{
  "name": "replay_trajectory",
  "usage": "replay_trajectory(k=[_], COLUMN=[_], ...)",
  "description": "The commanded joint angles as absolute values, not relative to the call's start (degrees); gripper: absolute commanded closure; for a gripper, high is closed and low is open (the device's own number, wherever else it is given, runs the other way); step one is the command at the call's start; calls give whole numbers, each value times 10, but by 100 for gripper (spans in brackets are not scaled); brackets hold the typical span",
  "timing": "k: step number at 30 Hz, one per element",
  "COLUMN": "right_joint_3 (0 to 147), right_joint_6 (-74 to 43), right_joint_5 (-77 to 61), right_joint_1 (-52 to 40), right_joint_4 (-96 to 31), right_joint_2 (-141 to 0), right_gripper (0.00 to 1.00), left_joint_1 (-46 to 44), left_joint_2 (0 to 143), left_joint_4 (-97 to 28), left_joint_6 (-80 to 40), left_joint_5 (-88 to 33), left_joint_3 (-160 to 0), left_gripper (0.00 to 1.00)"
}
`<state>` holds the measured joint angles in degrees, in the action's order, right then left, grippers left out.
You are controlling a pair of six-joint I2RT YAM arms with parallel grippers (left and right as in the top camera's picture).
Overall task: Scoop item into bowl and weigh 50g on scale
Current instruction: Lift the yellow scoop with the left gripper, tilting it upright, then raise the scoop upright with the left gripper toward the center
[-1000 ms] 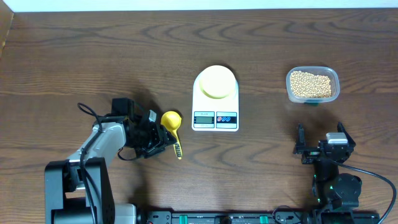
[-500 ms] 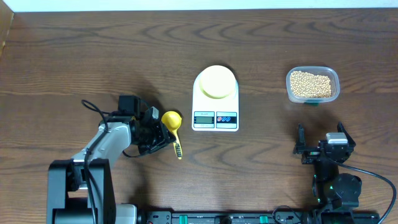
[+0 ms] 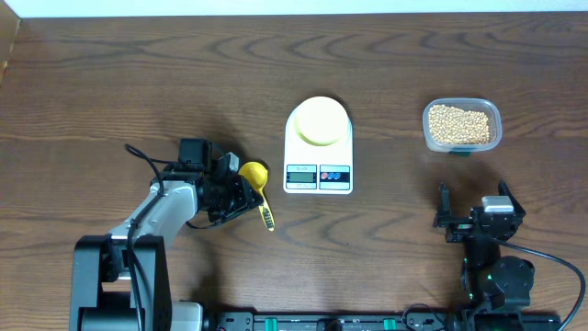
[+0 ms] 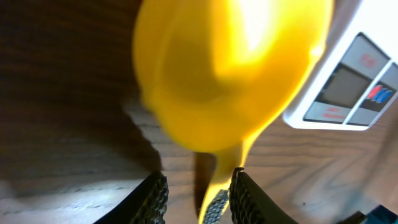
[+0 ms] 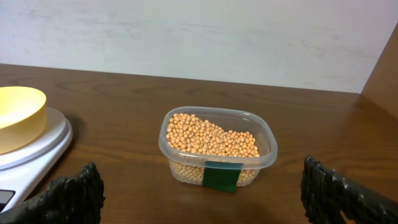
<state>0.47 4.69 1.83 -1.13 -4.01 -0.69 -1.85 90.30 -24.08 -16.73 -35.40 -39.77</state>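
Note:
The beans (image 3: 459,124) (image 5: 211,137) fill a clear tub at the right. A pale yellow bowl (image 3: 321,121) (image 5: 18,115) sits on the white scale (image 3: 318,175) (image 5: 43,146) (image 4: 348,93) at the centre. Left of the scale, the bright yellow scoop (image 3: 254,176) (image 4: 230,68) is tilted, and its handle runs down between the jaws of my left gripper (image 3: 248,204) (image 4: 198,193). The jaws are part open around the handle, which presses against the right finger with a shadowed slit beside the left one. My right gripper (image 3: 475,210) (image 5: 199,196) stands open near the front edge, short of the tub, holding nothing.
The clear tub (image 3: 462,140) carries a green label on its near side (image 5: 221,176). A pale wall rises behind the table in the right wrist view. Bare brown wood lies between the scale and the tub.
The left gripper slid along the scoop's handle and its jaws narrowed around it. The scoop turned slightly, its handle tip swinging right. The right arm has not moved.

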Motion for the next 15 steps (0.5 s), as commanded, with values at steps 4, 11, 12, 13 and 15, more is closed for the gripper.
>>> replay_trajectory(k=[4,11,12,13,15], right_joint_3=[3,3,3,3,3], right_joint_6=[52,52,52,52,52], right_joint_5=[18,18,18,18,18], right_joint_1=[-12,-12,-12,-12,-12], right_joint_4=[-41,-41,-41,-41,-41], right_joint_2=[-5,-5,-5,-5,-5], right_gripper=[1,1,1,1,1], left_joint_1=[-20,-20,-20,-20,-20], left_joint_2=[898,898,899,899,899], left_joint_4=[-236,-223,-220,-217,-214], left_joint_6=[-166,-164,-164,-164,-164], left_joint_5=[-376,-379,-379,-379,-379], left_joint_3=[-388,-387,-387,-385,-384], left_gripper=[65,65,65,65,65])
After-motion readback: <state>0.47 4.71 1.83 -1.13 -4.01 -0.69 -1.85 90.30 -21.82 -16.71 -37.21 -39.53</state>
